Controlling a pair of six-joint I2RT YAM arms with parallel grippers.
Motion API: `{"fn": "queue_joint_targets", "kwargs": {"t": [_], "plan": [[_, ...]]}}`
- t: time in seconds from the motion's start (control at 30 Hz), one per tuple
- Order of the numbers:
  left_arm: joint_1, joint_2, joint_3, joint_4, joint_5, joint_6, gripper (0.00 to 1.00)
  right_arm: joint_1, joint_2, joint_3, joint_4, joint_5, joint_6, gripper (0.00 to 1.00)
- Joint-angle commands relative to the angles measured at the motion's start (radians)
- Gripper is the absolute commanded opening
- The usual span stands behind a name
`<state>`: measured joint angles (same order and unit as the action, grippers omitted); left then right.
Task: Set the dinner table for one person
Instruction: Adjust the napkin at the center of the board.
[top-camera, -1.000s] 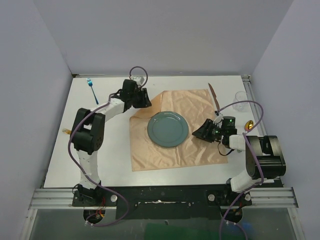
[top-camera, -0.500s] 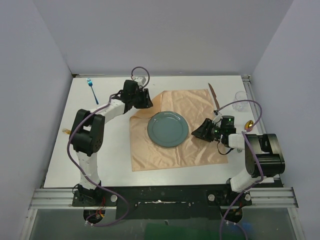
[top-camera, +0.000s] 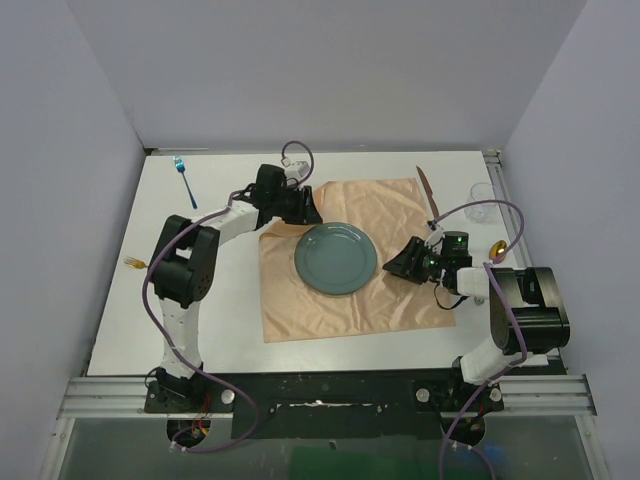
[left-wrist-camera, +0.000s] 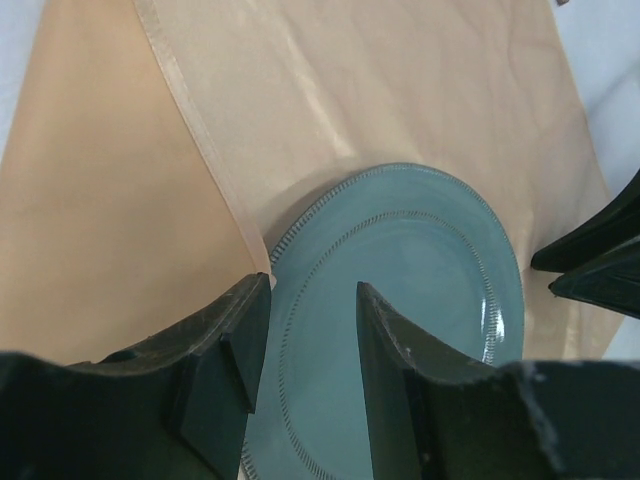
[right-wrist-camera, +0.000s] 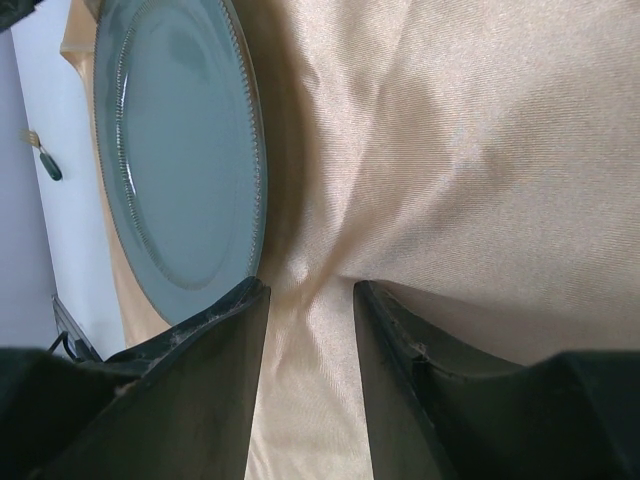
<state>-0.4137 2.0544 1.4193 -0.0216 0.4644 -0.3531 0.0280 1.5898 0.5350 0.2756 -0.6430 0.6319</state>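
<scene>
Hovering over the plate's (left-wrist-camera: 400, 280) far-left rim, the left claw (left-wrist-camera: 310, 292) is released; the right claw (right-wrist-camera: 308, 290), also released, rests on the cloth (right-wrist-camera: 450, 150).

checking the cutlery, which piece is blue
The utensil at the far left corner of the table; the knife is brown, the left-edge fork and right-side spoon are gold.

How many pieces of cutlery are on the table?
4: blue one far left, gold fork at the left edge, brown one by the cloth's far right corner, gold piece at the right edge. Others may be hidden.
</scene>
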Motion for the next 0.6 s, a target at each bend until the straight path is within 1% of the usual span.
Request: {"fn": "queue_joint_targets", "kwargs": {"t": [0.0, 0.13, 0.57], "plan": [[-0.003, 0.021, 0.052, -0.061, 0.031, 0.043, 0.38, 0.006, 0.005, 0.033, 0.032, -0.007, -0.01, 0.41], [-0.004, 0.02, 0.037, -0.06, 0.008, 0.053, 0.38, 0.006, 0.006, 0.027, 0.042, -0.01, -0.003, 0.41], [-0.012, 0.044, 0.042, -0.023, 0.008, 0.072, 0.38, 0.008, 0.004, 0.025, 0.04, -0.01, -0.003, 0.41]]}}
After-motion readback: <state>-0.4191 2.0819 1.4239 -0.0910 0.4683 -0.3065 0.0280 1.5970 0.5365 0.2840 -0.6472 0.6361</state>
